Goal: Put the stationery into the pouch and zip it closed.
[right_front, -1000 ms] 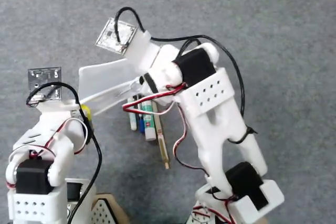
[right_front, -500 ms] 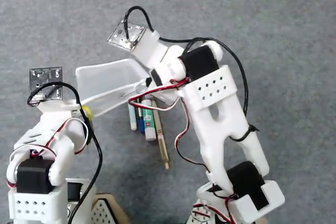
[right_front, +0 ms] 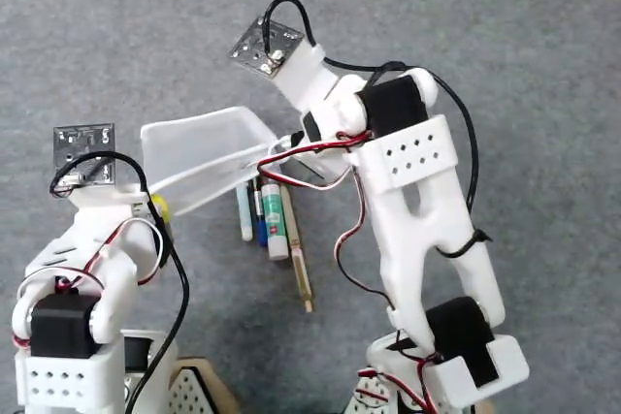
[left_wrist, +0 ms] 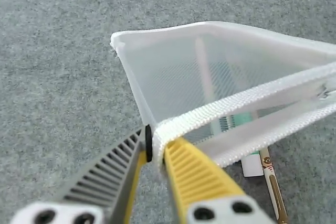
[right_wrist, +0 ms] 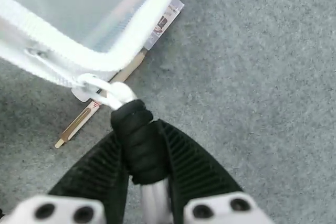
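Observation:
A translucent white pouch (right_front: 199, 157) hangs just above the table, stretched between both grippers. My left gripper (right_front: 157, 208) (left_wrist: 152, 148) is shut on the zipper tape at the pouch's (left_wrist: 210, 72) near-left corner. My right gripper (right_front: 289, 145) (right_wrist: 137, 124) is shut on the black zipper pull cord (right_wrist: 134, 129) at the other end of the pouch (right_wrist: 79, 19). The stationery lies on the table, partly under the pouch: several pens and a glue stick (right_front: 275, 220) side by side, and a wooden pencil (right_front: 301, 264) (right_wrist: 86, 114). Through the mesh I see some of the pens (left_wrist: 226, 121).
Grey felt table (right_front: 543, 94) with free room to the right and at the back. A tan wedge-shaped object (right_front: 199, 390) sits at the front edge between the arm bases.
My right gripper has swung to the right and toward the back with the zipper pull, drawing the pouch's top edge taut. The left arm has kept still.

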### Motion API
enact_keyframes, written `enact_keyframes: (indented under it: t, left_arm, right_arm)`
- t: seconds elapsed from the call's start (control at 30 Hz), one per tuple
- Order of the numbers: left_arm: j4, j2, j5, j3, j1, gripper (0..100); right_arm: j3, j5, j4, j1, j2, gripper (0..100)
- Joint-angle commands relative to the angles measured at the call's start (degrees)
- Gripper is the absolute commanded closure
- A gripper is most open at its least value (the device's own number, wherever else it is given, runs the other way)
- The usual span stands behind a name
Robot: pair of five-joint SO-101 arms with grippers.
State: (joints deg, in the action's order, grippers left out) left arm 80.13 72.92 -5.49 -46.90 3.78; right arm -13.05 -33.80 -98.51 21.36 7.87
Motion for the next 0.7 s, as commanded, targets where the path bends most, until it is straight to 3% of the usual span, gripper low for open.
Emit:
enact_keyframes:
  t: [0.0, 0.57, 0.67]
  left_arm:
    - [-0.1, 0.2, -0.2, 2.4, 0.1, 97]
    - [-0.1, 0.2, -0.2, 2.4, -0.1, 97]
    - [-0.1, 0.2, -0.2, 2.4, -0.1, 97]
  right_arm:
    - [-1.1, 0.4, 0.9, -2.8, 3.2, 98.6]
    - [-0.6, 0.1, 1.8, -4.2, 8.7, 98.4]
    - [0.0, 0.0, 1.1, -2.4, 8.7, 92.3]
